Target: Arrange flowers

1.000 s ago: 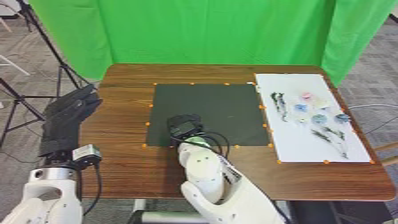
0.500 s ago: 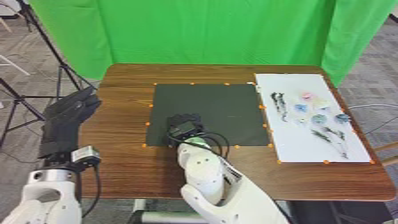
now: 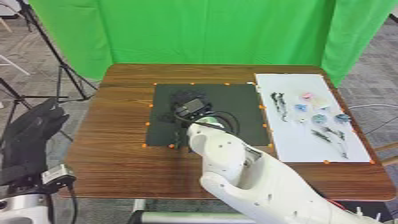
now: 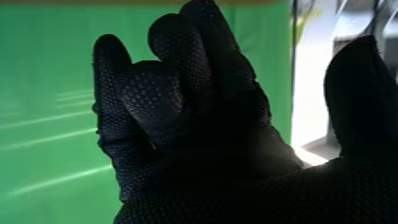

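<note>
My right hand (image 3: 188, 100) is over the dark mat (image 3: 233, 95) in the head view, apart from the flowers. In the right wrist view the right hand (image 4: 209, 140) has its fingers mostly extended, with the thumb spread away and nothing held. My left hand (image 3: 31, 127) is off the table's left edge, fingers extended and empty. On the white sheet (image 3: 298, 145) at the right lie a pink flower (image 3: 307, 95), a blue flower (image 3: 301, 107), a pale flower (image 3: 322, 103), a darker blue flower (image 3: 342, 118) and green stems (image 3: 280, 105).
The brown wooden table (image 3: 124, 120) carries the mat and sheet, with small orange markers along their edges. A green curtain (image 3: 213, 35) hangs behind it. A black tripod (image 3: 62, 65) stands at the left.
My right hand has risen over the dark mat and turned. My left hand has shifted left and back, away from the table.
</note>
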Robot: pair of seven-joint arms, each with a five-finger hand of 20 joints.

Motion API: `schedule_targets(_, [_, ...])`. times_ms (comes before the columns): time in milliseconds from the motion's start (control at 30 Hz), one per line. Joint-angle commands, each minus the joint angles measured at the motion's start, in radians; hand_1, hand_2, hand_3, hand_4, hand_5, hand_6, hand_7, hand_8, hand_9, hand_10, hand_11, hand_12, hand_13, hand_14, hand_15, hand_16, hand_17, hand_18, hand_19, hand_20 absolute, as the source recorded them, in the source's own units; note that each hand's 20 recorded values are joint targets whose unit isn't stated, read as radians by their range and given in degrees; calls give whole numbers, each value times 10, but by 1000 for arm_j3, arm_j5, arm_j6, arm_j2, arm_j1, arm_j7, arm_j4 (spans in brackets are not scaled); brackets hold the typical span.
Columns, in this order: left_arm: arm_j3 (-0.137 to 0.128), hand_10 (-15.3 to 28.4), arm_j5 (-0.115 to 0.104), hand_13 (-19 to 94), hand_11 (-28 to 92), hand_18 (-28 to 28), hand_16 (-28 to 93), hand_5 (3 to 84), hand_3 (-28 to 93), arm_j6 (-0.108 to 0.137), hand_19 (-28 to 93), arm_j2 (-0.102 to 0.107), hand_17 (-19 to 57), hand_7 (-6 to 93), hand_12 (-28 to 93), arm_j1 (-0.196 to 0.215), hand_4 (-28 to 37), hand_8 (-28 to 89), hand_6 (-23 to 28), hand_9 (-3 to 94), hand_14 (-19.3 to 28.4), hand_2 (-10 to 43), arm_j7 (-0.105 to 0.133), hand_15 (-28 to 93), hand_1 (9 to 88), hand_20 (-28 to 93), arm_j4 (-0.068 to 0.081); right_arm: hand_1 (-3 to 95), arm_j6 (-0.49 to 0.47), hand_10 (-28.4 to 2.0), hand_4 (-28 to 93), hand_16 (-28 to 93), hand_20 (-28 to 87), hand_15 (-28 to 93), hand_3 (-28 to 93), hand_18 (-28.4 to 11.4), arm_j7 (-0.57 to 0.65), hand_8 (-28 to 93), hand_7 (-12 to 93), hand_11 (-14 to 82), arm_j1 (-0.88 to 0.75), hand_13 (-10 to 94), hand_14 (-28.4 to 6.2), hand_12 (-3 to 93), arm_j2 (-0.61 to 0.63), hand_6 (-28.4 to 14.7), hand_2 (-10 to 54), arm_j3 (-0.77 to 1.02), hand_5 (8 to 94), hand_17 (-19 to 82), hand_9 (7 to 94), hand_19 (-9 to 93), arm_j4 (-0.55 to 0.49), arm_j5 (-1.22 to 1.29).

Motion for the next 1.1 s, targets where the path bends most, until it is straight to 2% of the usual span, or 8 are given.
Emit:
schedule_targets(33, [1, 198, 34, 201, 342, 208, -166, 381, 800, 28, 556, -5, -111, 135, 83, 53, -265, -91, 100, 320, 265, 67, -16, 609, 219, 47, -9, 169, 46, -253, -166, 231, -82, 805, 694, -284, 98, -47, 246, 522, -14, 658, -194, 261, 225, -140, 115, 164, 720, 290, 650, 902, -107, 85])
schedule_targets(100, [1, 196, 29, 202, 344, 208, -166, 381, 803, 30, 555, -6, -111, 137, 81, 61, -266, -92, 99, 320, 264, 66, -8, 608, 217, 47, -11, 180, 39, -252, -165, 229, -89, 805, 703, -284, 124, -46, 244, 520, -53, 661, -191, 262, 278, -140, 110, 218, 721, 295, 651, 908, -128, 122])
schedule_targets(233, [4, 194, -44, 203, 347, 207, -164, 380, 806, 79, 555, 60, -111, 141, 77, 94, -268, -96, 98, 319, 261, 64, 59, 607, 217, 48, -12, 201, 31, -250, -166, 230, -103, 804, 716, -284, 155, -45, 244, 519, -142, 664, -188, 264, 368, -139, 101, 322, 720, 300, 652, 918, -150, 165])
schedule_targets(500, [16, 191, -82, 205, 351, 207, -162, 379, 810, 98, 554, 102, -110, 149, 74, 107, -271, -100, 96, 320, 257, 63, 97, 606, 222, 47, -12, 216, 63, -252, -169, 237, -118, 802, 721, -284, 206, -45, 241, 515, -351, 657, -187, 268, 504, -140, 89, 512, 703, 302, 633, 925, -194, 222])
schedule_targets(733, [32, 191, -72, 206, 354, 207, -161, 379, 815, 95, 554, 101, -109, 154, 72, 83, -265, -102, 95, 320, 256, 60, 85, 607, 227, 46, -10, 220, 137, -269, -172, 236, -136, 803, 725, -284, 249, -48, 218, 498, -478, 647, -184, 261, 539, -151, 82, 659, 663, 308, 597, 931, -190, 248])
schedule_targets(767, [36, 190, -87, 206, 354, 207, -162, 379, 813, 105, 554, 109, -109, 155, 72, 88, -265, -103, 95, 320, 255, 61, 101, 607, 229, 46, -12, 221, 142, -270, -172, 235, -137, 803, 726, -284, 254, -48, 215, 494, -474, 646, -183, 259, 538, -153, 80, 664, 660, 311, 595, 931, -182, 253])
schedule_targets(967, [53, 190, -99, 207, 355, 207, -162, 379, 813, 110, 555, 127, -109, 156, 70, 72, -262, -104, 95, 320, 255, 61, 110, 609, 230, 47, -11, 234, 113, -268, -174, 231, -135, 807, 731, -284, 290, -46, 208, 500, -514, 643, -177, 255, 546, -157, 66, 720, 655, 317, 590, 932, -150, 265])
schedule_targets(1100, [49, 191, -87, 207, 357, 207, -162, 379, 811, 105, 555, 117, -109, 156, 70, 72, -261, -105, 95, 320, 255, 61, 100, 609, 231, 46, -15, 250, 107, -268, -179, 227, -134, 809, 737, -284, 298, -46, 209, 503, -565, 644, -175, 254, 554, -157, 53, 759, 654, 317, 588, 932, -132, 266])
